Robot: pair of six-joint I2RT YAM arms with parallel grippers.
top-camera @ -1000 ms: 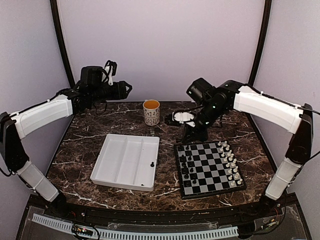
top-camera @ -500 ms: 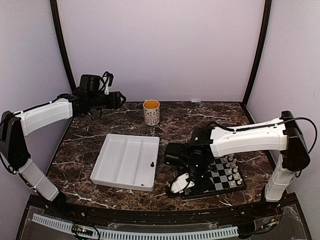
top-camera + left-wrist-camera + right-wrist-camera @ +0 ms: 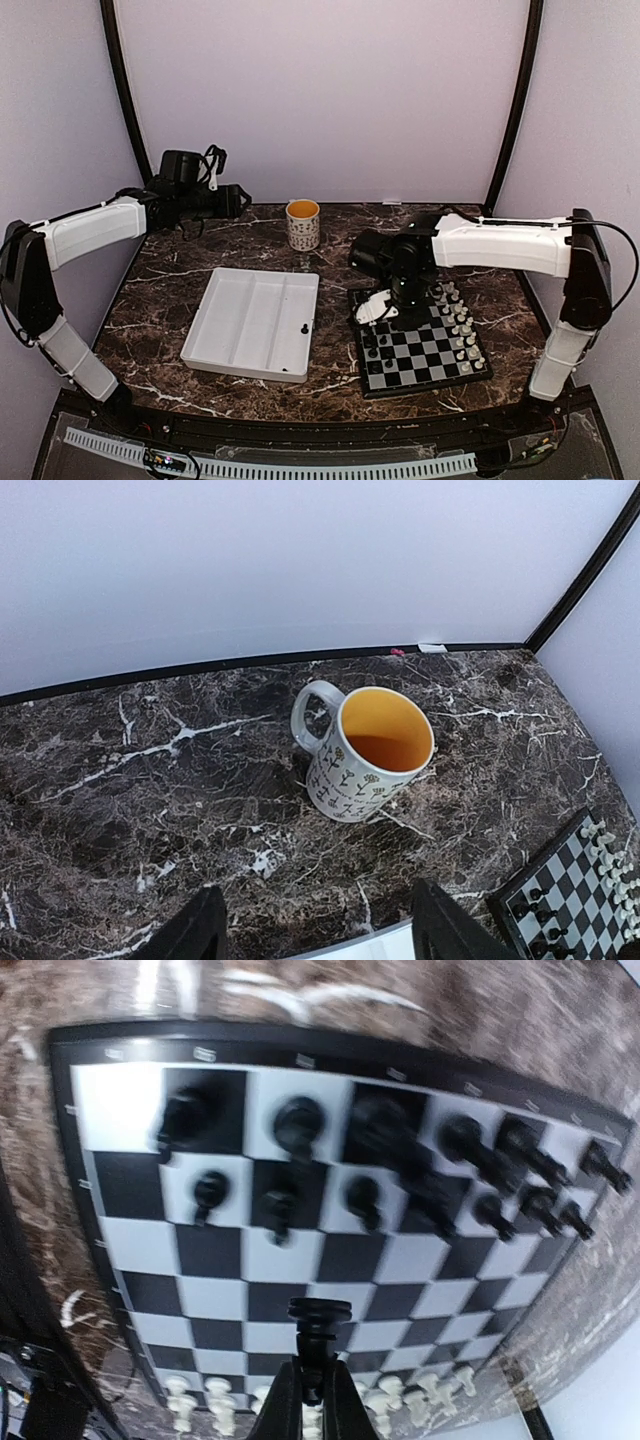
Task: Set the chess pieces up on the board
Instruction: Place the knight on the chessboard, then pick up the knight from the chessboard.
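I am pinching 1 black chess piece (image 3: 320, 1322) in my right gripper (image 3: 318, 1380), closed tight on it, directly above the board (image 3: 210, 1252). Beyond it, black pieces (image 3: 300, 1125) are filling 2 rows. Next, I judge, I should be lowering onto a vacant square there. My left gripper (image 3: 320, 932) is hanging partly open and empty.

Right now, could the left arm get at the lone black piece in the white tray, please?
Probably yes. The left gripper is open and empty at the far left; nothing stands between it and the black piece in the right compartment of the tray.
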